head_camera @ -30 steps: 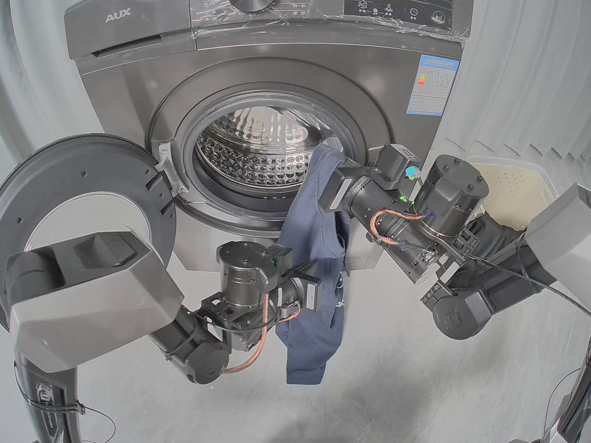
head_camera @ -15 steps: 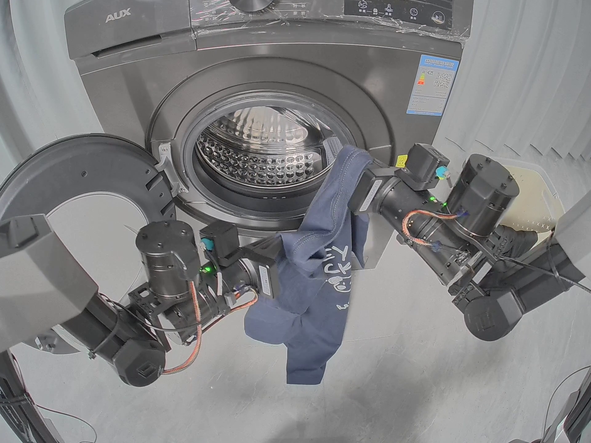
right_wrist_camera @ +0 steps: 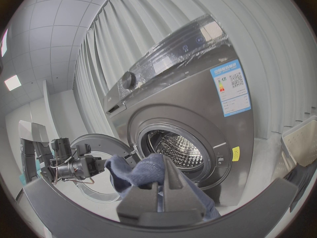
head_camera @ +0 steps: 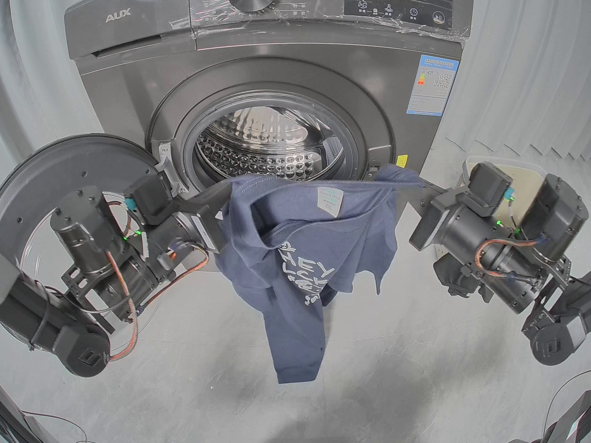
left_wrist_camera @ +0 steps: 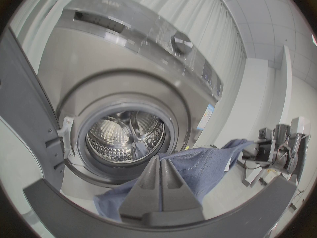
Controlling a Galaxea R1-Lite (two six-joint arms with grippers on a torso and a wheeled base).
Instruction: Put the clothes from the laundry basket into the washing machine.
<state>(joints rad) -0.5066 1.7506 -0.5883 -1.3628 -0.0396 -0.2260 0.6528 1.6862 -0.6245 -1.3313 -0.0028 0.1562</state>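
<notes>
Left tool (head_camera: 217, 203) pinched one shoulder edge of the navy T-shirt (head_camera: 295, 241); its wrist view showed the two fingers (left_wrist_camera: 150, 179) pressed together with cloth at their tips. Right tool (head_camera: 411, 187) pinched the opposite shoulder edge, closed on a bunched fold of the same cloth

Shirt hung in the air, stretched between the two tools, directly in front of the washing machine (head_camera: 123, 87). Its top edge ran roughly level, just above the lower rim of the round opening in the head view. All of the shirt was outside the drum (head_camera: 265, 136). The neck label and white chest print faced the head camera. The body of the shirt drooped toward the floor (head_camera: 418, 376); whether the lowest hem touched it could not be told

Door (head_camera: 61, 167) stood swung open on the robot's left, behind the left arm

Laundry basket (head_camera: 523, 183), cream and perforated, stood on the floor to the right of the machine, partly hidden behind the right arm; contents could not be made out
</notes>
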